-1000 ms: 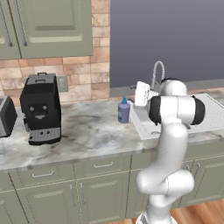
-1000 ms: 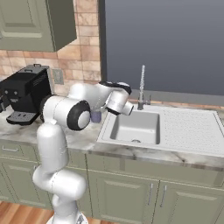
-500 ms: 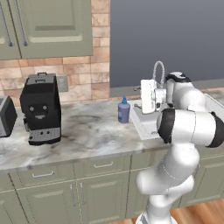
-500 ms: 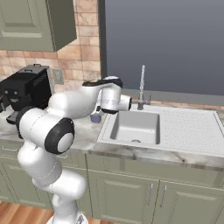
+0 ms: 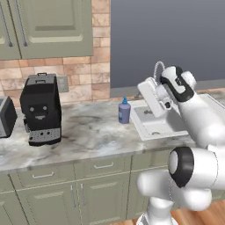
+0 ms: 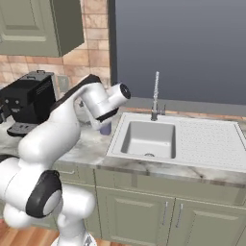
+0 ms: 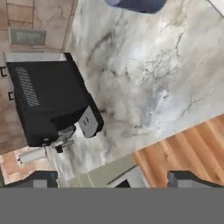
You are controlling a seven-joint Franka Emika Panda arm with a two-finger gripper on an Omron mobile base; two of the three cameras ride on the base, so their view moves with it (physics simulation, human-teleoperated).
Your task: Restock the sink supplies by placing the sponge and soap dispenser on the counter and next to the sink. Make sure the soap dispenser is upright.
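Left base view: soap dispenser [image 5: 124, 111] upright at sink [image 5: 154, 123] edge | claw [image 7: 113, 177] seemingly released, empty.

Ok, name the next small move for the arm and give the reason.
Probably swing the end effector away to look for the sponge. The soap dispenser already stands upright on the counter beside the sink, and the open fingers hold nothing.
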